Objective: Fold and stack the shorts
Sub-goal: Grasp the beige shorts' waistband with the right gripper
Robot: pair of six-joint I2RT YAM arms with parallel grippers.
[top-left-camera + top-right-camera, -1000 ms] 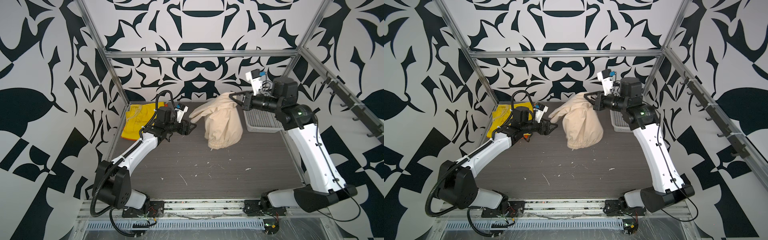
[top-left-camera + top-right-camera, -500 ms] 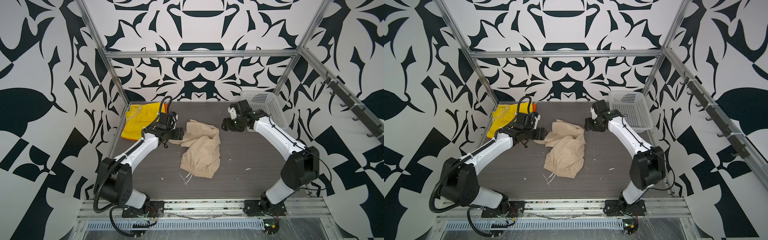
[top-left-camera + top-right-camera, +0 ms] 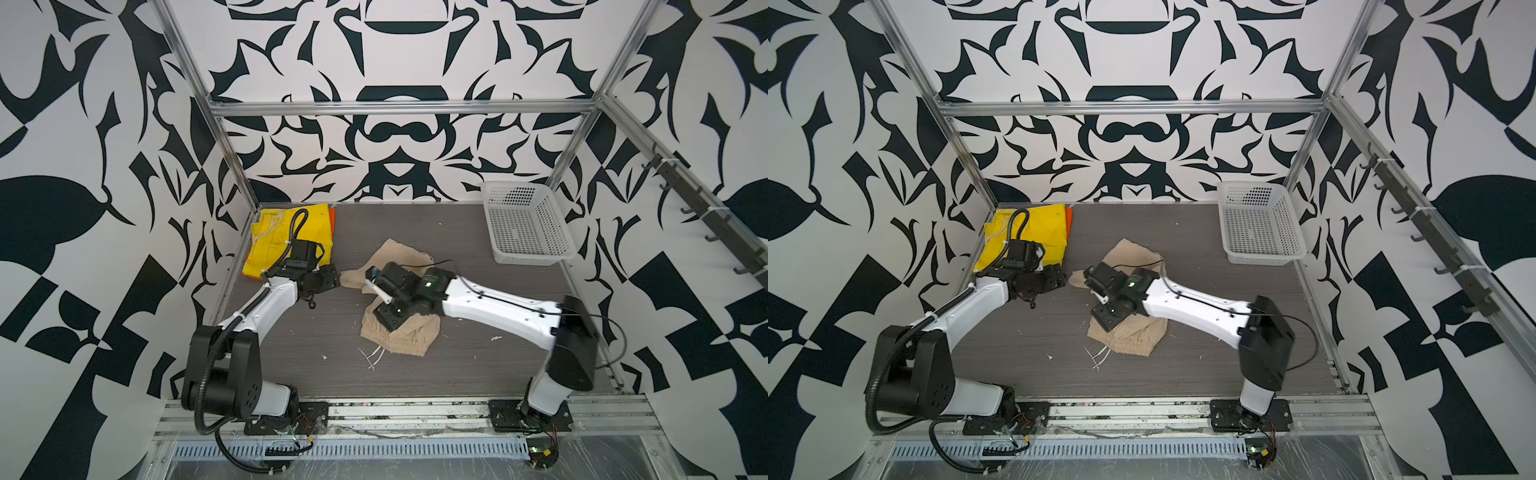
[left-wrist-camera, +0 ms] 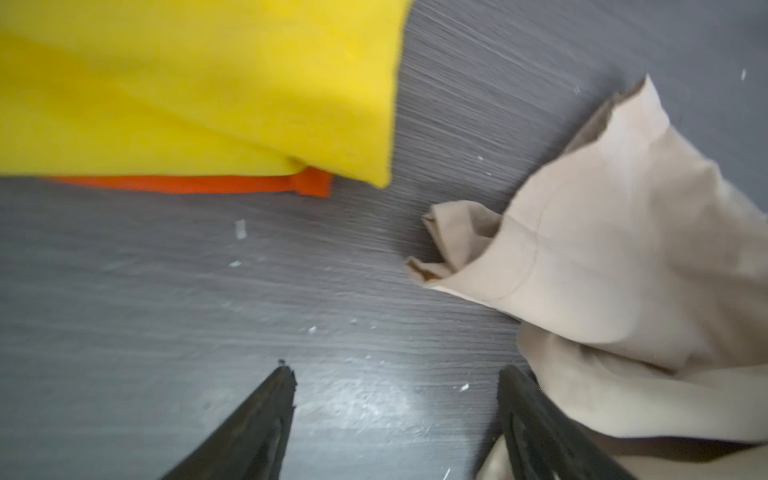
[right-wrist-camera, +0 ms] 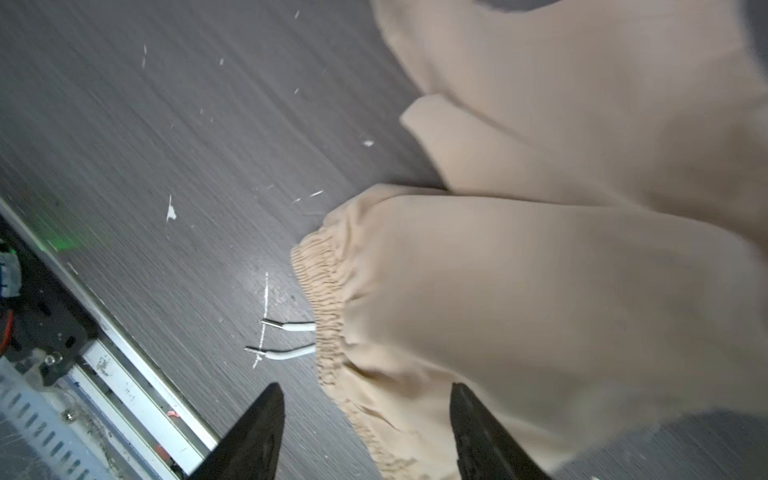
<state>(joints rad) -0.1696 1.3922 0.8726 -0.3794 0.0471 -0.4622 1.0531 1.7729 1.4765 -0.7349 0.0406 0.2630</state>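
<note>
- Beige shorts lie rumpled and unfolded mid-table. Their gathered waistband faces the front rail and the legs point toward the back wall, so the long axis runs front to back, skewed a little.
- White drawstring ends poke out onto the table at the waistband's front-left.
- Right gripper hangs directly over the waistband end — jaws well apart, nothing pinched. It is the nearer arm for that end.
- Left gripper sits low just beside the shorts' left leg corner. Its jaws are spread wide with bare table between them; cloth shows behind one finger but is not gripped.
- Yellow shorts are folded flat in the back-left corner on top of the orange shorts, of which only an edge shows.
- Judgement: the next move is spreading the beige pair flat, one arm per end.
- Dark wood-grain table is flecked with white scraps. The perforated basket stands back-right, well apart.
</note>
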